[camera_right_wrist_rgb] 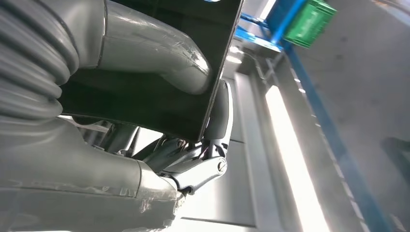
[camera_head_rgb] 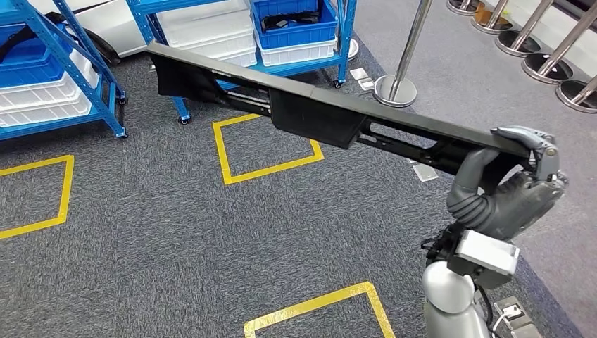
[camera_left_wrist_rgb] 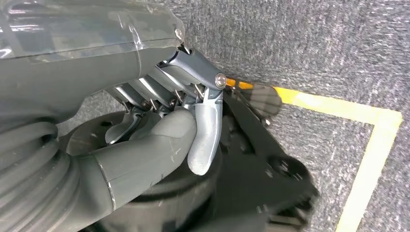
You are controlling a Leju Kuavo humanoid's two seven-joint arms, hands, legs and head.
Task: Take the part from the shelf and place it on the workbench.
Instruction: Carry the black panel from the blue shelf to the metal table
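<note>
Carpet (camera_head_rgb: pixel 141 239), grey and marked with yellow tape squares (camera_head_rgb: pixel 264 148), lay under everything, one square's corner (camera_head_rgb: pixel 317 310) nearest the robot. Close in on the right, the right hand (camera_head_rgb: pixel 517 179) rose on its silver arm and clamped the near end of the part (camera_head_rgb: pixel 310 109), a long black panel; its fingers (camera_head_rgb: pixel 538 144) curled over the top edge and its thumb pressed from below. In the right wrist view the thumb (camera_right_wrist_rgb: pixel 159 58) lay flat against the dark face of the part (camera_right_wrist_rgb: pixel 159 96), with the fingers (camera_right_wrist_rgb: pixel 220 118) hooked round its edge. The part was held in the air above the carpet, tilted, its far end reaching up and away toward the left. The left hand (camera_left_wrist_rgb: pixel 183 130) hung over the carpet beside a yellow tape corner, fingers curled in against the thumb with nothing plainly between them. Farther off stood blue shelves (camera_head_rgb: pixel 105 91) holding white bins (camera_head_rgb: pixel 211 28) and blue bins (camera_head_rgb: pixel 296 21). At the far right, chrome posts (camera_head_rgb: pixel 398 88) stood on round bases.
</note>
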